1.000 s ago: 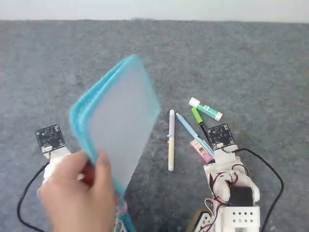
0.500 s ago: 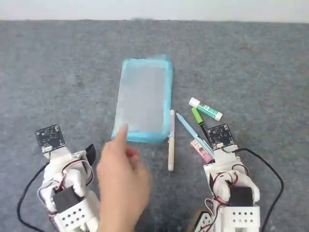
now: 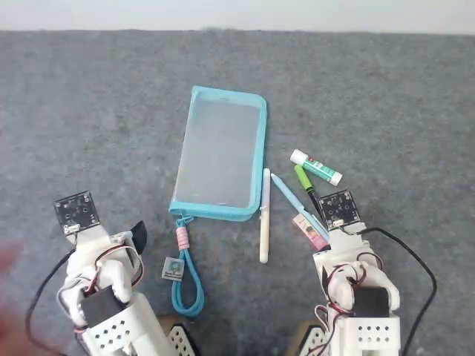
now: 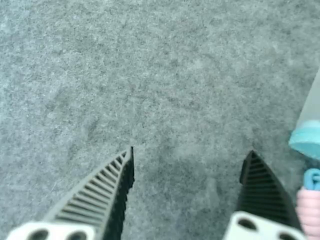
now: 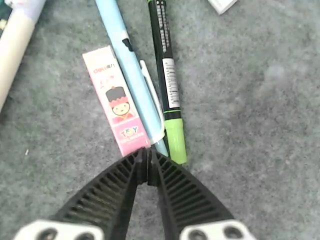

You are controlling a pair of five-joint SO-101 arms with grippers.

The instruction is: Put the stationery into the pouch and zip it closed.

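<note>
The right jaws are sitting shut and empty, their tips just short of the pink eraser (image 5: 116,100), blue pen (image 5: 125,65) and green marker (image 5: 167,80), probably staged for a pick. The left jaws are gaping wide over the bench (image 4: 150,60), holding nothing. Farther out between the arms, the pouch (image 3: 221,152) is lying flat with its long axis running near to far and its strap (image 3: 187,282) trailing toward the near side.

The pouch (image 3: 221,154) is laid flat on the table (image 3: 89,96). A pen (image 3: 263,215) is placed just beside its right edge; a glue stick (image 3: 315,167), marker (image 3: 303,178) and small box (image 3: 308,230) are grouped farther right.
</note>
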